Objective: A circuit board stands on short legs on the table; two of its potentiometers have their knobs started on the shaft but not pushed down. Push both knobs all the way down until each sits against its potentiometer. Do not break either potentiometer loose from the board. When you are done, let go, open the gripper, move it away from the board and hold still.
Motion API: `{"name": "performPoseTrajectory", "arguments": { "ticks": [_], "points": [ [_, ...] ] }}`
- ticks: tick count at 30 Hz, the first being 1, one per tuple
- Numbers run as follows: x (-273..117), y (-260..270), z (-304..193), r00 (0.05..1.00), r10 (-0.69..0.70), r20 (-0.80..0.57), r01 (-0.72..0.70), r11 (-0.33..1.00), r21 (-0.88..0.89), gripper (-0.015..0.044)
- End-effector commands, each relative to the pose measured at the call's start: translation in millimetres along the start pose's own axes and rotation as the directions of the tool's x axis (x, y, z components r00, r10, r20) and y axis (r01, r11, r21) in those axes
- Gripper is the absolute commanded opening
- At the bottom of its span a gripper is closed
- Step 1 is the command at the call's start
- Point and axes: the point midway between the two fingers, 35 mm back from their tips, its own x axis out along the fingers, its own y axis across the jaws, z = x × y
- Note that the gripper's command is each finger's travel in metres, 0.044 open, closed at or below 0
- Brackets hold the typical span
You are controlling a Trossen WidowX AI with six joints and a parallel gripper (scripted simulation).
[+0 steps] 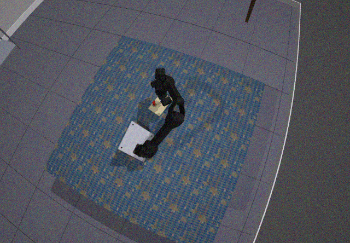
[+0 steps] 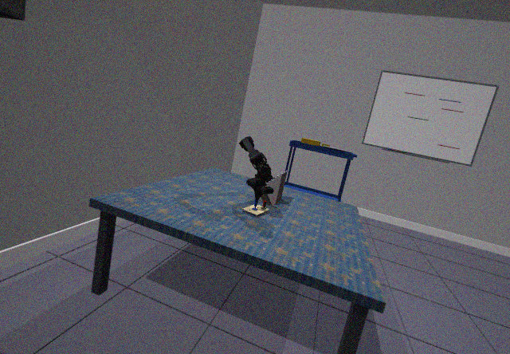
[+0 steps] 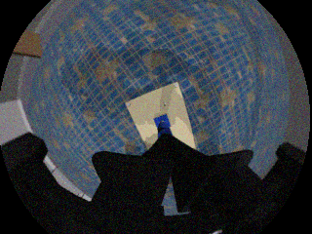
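At the bottom of the wrist frame, my pincer [image 2: 256,204] [image 3: 166,136] is narrow, its tips drawn together with nothing between them, right at the blue knob [image 2: 255,205] [image 3: 162,120] that shows just below the centre, though whether they touch it I cannot tell. Around that knob lies the cream circuit board [image 1: 158,110] [image 2: 257,213] [image 3: 145,113], near the middle of the top frame, with the red knob [image 1: 153,103] [image 2: 264,202] toward its left corner there. Farther off, a blue stand [image 2: 347,174] rises right of centre in the exterior frame, with a whiteboard [image 2: 428,129] on the wall at upper right.
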Motion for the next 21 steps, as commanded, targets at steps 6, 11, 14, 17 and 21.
{"name": "performPoseTrajectory", "arguments": {
  "ticks": [6,11,14,17,21],
  "points": [
    [3.5,-0.1,1.2,1.0,-0.002,0.004,0.002,1.0,0.001,0.0],
    [3.7,-0.1,1.2,1.0,-0.002,0.004,0.002,1.0,0.001,0.0],
    [5.3,-0.2,1.2,1.0,-0.003,0.004,0.002,1.0,0.001,0.0],
    [6.1,-0.2,1.2,1.0,-0.003,0.004,0.003,1.0,0.001,0.0],
    [6.1,-0.2,1.2,1.0,-0.003,0.004,0.003,1.0,0.001,0.0]
  ]
}}
